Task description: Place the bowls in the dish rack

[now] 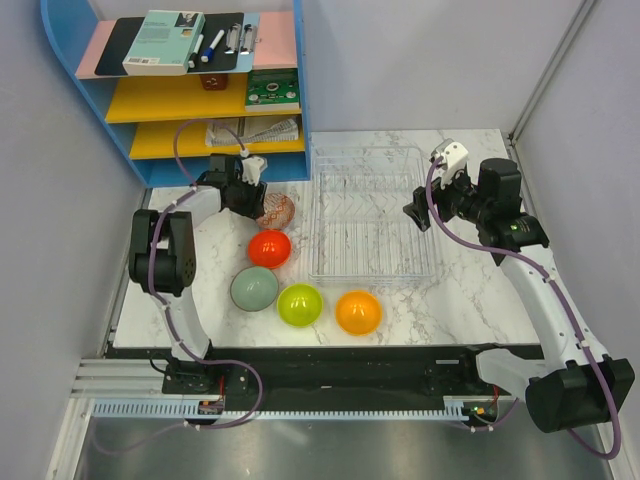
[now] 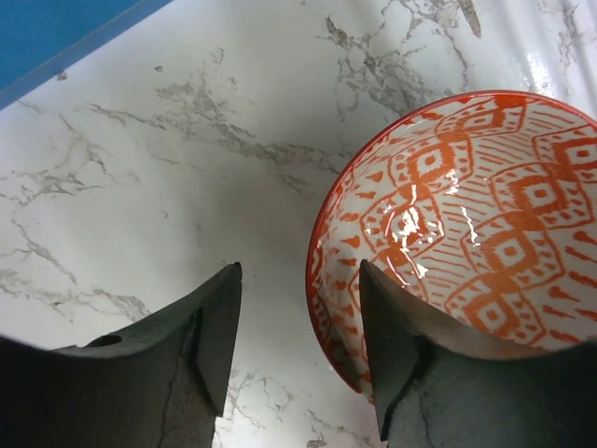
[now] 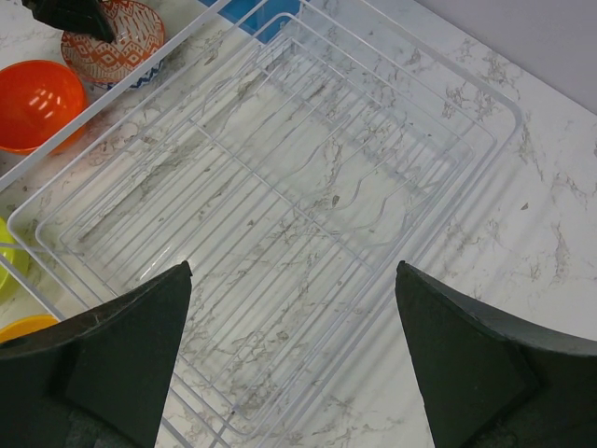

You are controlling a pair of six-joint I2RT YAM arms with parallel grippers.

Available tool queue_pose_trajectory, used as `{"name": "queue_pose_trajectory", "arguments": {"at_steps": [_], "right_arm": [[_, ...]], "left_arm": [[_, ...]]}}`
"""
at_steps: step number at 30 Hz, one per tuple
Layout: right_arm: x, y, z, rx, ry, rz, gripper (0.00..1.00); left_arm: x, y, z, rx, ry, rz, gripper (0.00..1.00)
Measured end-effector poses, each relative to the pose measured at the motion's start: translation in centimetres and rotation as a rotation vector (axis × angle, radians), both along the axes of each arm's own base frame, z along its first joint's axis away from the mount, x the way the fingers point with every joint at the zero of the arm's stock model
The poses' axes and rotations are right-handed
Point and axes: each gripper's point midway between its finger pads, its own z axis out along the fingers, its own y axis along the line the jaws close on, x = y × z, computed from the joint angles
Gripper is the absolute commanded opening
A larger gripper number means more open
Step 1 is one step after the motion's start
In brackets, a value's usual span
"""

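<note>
Straddling patterned bowl [image 2: 485,215] rim, left tool [image 2: 298,280] parted; shelf [image 2: 56,28] near; right tool [image 3: 294,271] released.

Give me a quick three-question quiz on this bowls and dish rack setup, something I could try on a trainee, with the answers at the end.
1. True or false: the dish rack already holds a bowl.
2. Which bowl's rim do the left arm's jaws straddle? A) red B) patterned C) orange
3. How many bowls sit on the table outside the rack?
Key: 1 false, the rack is empty. 2 B. 3 five: patterned, red, grey-green, lime green, orange.
</note>
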Motion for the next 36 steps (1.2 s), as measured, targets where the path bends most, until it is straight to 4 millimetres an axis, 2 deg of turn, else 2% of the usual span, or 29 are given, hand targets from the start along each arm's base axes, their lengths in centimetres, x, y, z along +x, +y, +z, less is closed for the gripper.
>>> {"name": "queue_pose_trajectory", "arguments": {"at_steps": [2, 3, 5, 6, 7, 12, 18, 23, 26, 30, 34, 36], "right_arm": [[0.0, 0.0, 0.0, 0.0, 0.0, 0.0, 0.98], [0.0, 0.0, 0.0, 0.0, 0.0, 0.0, 0.98], [0.0, 0.0, 0.0, 0.0, 0.0, 0.0, 0.98], [0.0, 0.0, 0.0, 0.0, 0.0, 0.0, 0.98], [0.0, 0.0, 0.0, 0.0, 0.0, 0.0, 0.97], [0.0, 0.0, 0.0, 0.0, -0.001, 0.002, 0.98], [-0.2, 0.4, 0.2, 0.016, 0.008, 0.015, 0.98], [0.3, 1.5, 2.0, 0.083, 0.022, 0.049, 0.98], [0.5, 2.8, 3.4, 0.157, 0.043, 0.085, 0.98], [0.5, 4.6, 4.9, 0.284, 0.093, 0.136, 0.98], [0.6, 6.6, 6.3, 0.441, 0.164, 0.194, 0.97], [0.8, 7.5, 7.4, 0.529, 0.191, 0.231, 0.98]], "left_arm": [[-0.1, -0.2, 0.0, -0.011, 0.009, -0.004, 0.43], [-0.1, -0.4, 0.1, -0.021, 0.014, -0.01, 0.33], [0.0, -0.7, 0.1, -0.035, 0.022, -0.014, 0.22], [-0.1, -0.9, 0.2, -0.044, 0.027, -0.018, 0.1], [-0.1, -1.0, 0.2, -0.05, 0.032, -0.02, 0.03], [0.5, -1.9, 1.3, -0.1, 0.017, -0.041, 0.02], [0.4, -2.0, 1.3, -0.105, 0.024, -0.044, 0.02], [0.0, -1.4, 2.4, -0.105, 0.021, -0.032, 0.02], [-0.2, -1.2, 5.0, -0.124, -0.019, -0.036, 0.02], [-0.3, -1.7, 11.1, -0.173, -0.145, -0.075, 0.02], [-1.0, -3.5, 17.1, -0.259, -0.261, -0.168, 0.02], [-2.0, -4.9, 19.2, -0.315, -0.288, -0.228, 0.02]]}}
